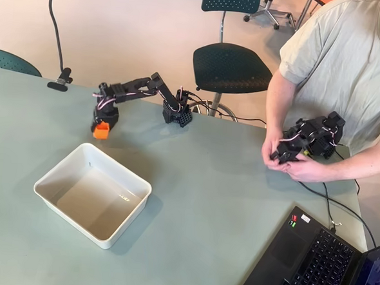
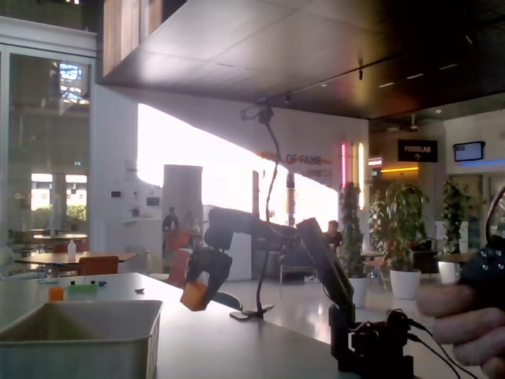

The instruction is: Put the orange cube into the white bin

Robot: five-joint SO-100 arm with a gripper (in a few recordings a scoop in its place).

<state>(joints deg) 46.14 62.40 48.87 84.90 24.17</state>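
The orange cube point(image 1: 101, 131) is held in my black gripper point(image 1: 102, 128), which is shut on it, at the far left of the table in the overhead view. In the fixed view the orange cube point(image 2: 194, 295) hangs above the tabletop in the gripper point(image 2: 199, 290), right of the bin and clear of the surface. The white bin point(image 1: 46, 181) stands in front of the gripper in the overhead view, empty with a glossy inside; its near wall point(image 2: 79, 339) fills the lower left of the fixed view. The cube is beyond the bin's far rim, not over it.
My arm's base point(image 1: 177, 114) is clamped at the table's far edge. A laptop point(image 1: 312, 260) lies at the front right corner. A person sits at the right behind the table, and cables trail along that edge. A black chair point(image 1: 230, 67) stands behind the table.
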